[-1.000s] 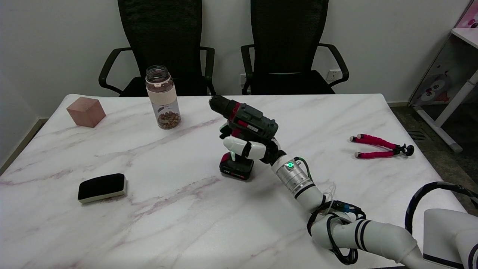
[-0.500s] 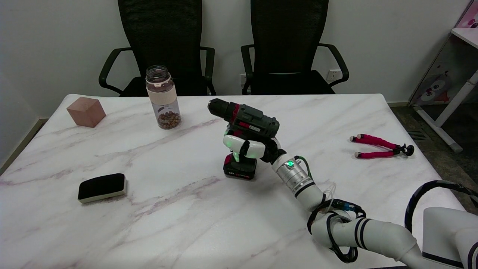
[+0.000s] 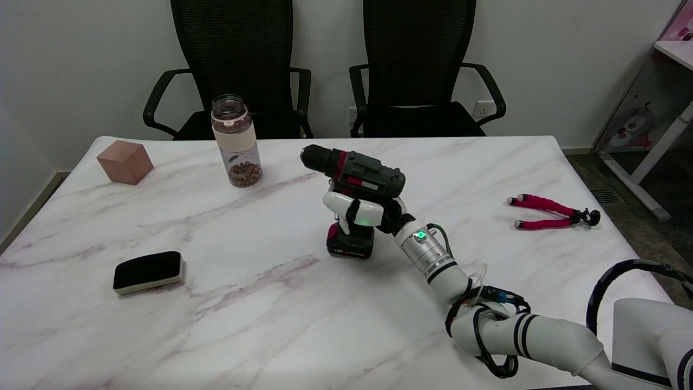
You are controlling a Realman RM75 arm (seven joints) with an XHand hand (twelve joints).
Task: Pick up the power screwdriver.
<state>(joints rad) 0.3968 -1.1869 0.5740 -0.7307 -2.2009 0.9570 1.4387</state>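
Note:
The power screwdriver [image 3: 361, 172] is dark green and black with red trim, its chuck pointing left and its battery base [image 3: 350, 243] low by the marble table [image 3: 270, 303]. My right hand [image 3: 361, 211] grips its handle just under the body, fingers wrapped around from the right. Whether the battery base touches the tabletop cannot be told. The handle is mostly hidden by the hand.
A clear jar of brown nuts [image 3: 236, 142] stands at the back left, with a pinkish-brown block [image 3: 125, 161] further left. A black eraser pad [image 3: 147, 271] lies at the near left. A red-legged mini tripod [image 3: 549, 212] lies on the right. Two black chairs [image 3: 417, 70] stand behind the table.
The hand has shifted slightly right and away with the screwdriver, and the tool has turned more upright, its battery base moving right along with it.

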